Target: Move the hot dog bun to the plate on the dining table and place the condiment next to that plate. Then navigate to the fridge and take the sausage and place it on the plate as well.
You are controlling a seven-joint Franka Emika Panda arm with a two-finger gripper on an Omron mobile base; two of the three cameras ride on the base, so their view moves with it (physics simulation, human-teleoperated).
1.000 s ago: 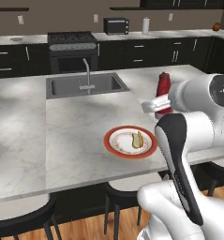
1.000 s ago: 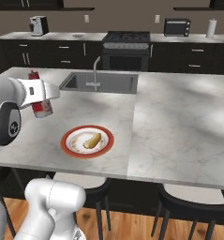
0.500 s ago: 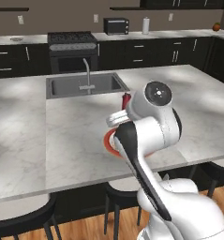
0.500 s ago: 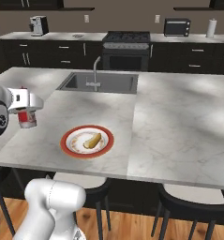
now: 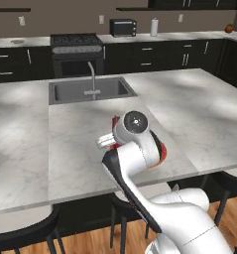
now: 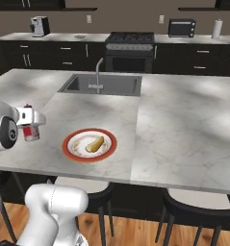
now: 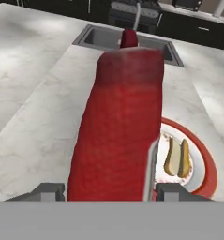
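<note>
- Holding the condiment (image 7: 118, 126) in our claw (image 6: 32, 129): the jaws are clamped on the red bottle's body, one to each side in the hand view, with the bottle running away from the camera and its narrow end toward the sink (image 6: 102, 85).
- Risk one, nearest: we judge the bottle could slip or twist in the grip as we lower it, since the body looks smooth and rounded; a late or high release would let it tip and roll on the marble.
- Risk two: the bottle hangs off the left side of the plate (image 6: 68, 140) in the right base view, well back from the front edge of the tabletop (image 6: 184, 125). Set down too near that edge, it could roll off onto the stools below.
- Risk three: the task wants the bottle beside the plate, not on it. A descent drifting toward the red rim would land the bottle on the plate or nudge it.
- Risk four: the hot dog bun (image 6: 95, 143) already lies on the plate, split side showing in the hand view. Any knock to the plate could shift the bun or push it off.
- Risk five, farther: in the left base view our own arm covers most of the plate, so clearance on that side is hard to judge.
</note>
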